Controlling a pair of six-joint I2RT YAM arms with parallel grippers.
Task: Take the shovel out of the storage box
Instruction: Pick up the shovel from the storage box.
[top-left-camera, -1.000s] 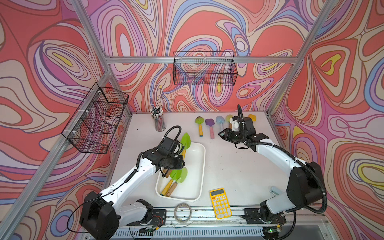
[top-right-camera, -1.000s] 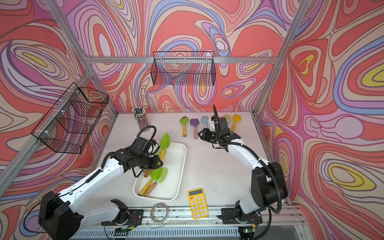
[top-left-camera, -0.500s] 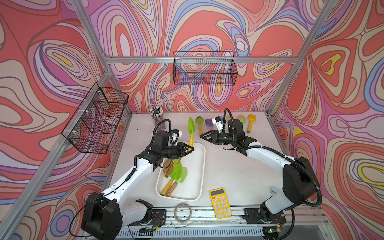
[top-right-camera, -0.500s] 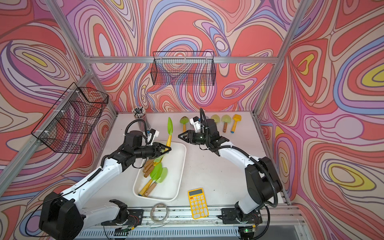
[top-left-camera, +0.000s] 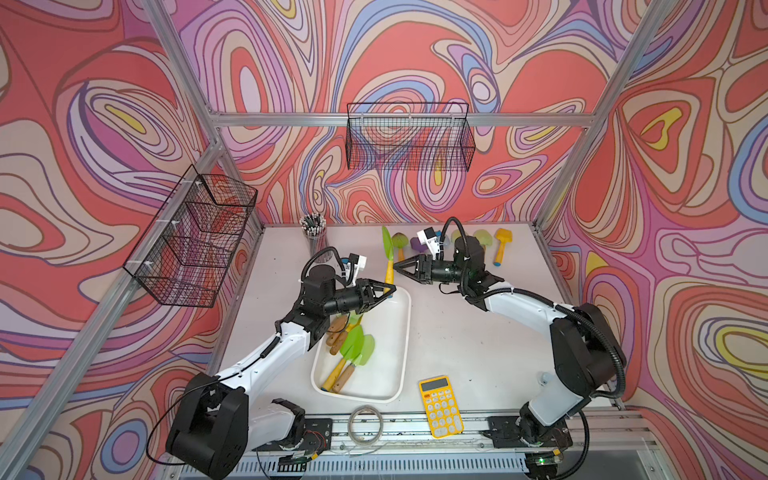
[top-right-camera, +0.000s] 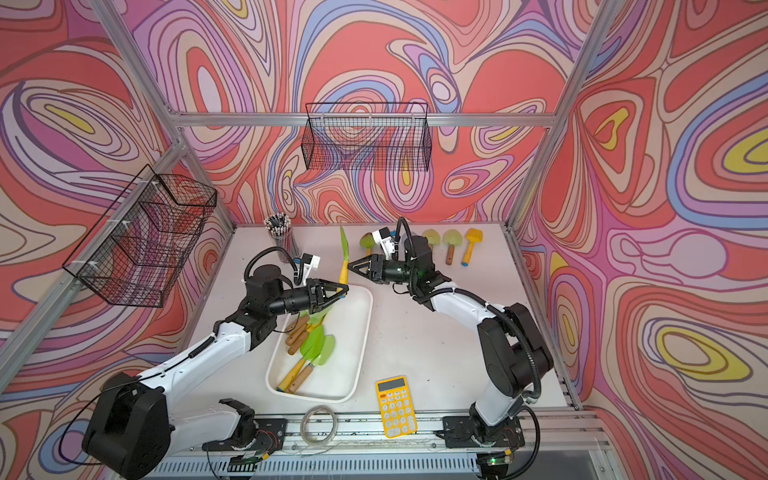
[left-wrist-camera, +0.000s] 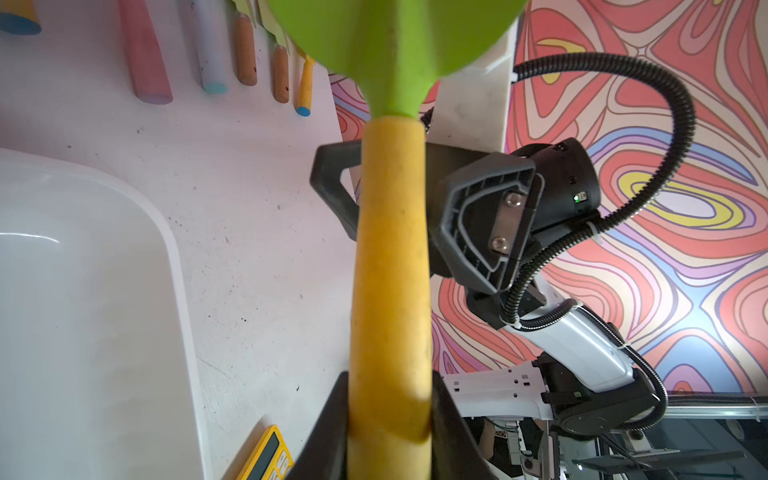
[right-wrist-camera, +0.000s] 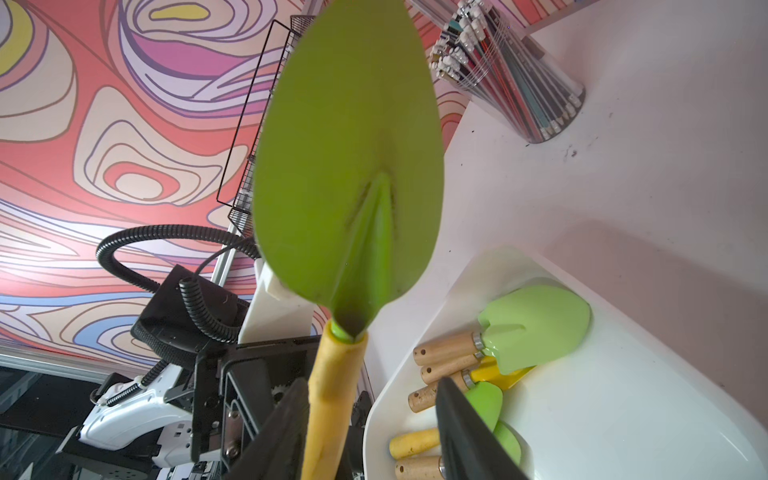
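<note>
Handover seems the reason: your left jaws clench the low end of the green-bladed, yellow-handled shovel (top-left-camera: 389, 270), holding it upright above the far end of the shallow white plastic storage box (top-left-camera: 384, 374), while your right jaws are just short of its handle, unclenched

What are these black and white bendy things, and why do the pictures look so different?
They are two robot arms, each ending in a claw. Two pictures look down on the whole table; two come from little cameras on the arms' wrists, so things look huge there. On the table lie a white tray holding small shovels, a yellow calculator, a cup of pencils and more shovels along the back. The left claw is shut on a shovel with a green blade and yellow handle. The right claw stands open just beside that handle.
</note>
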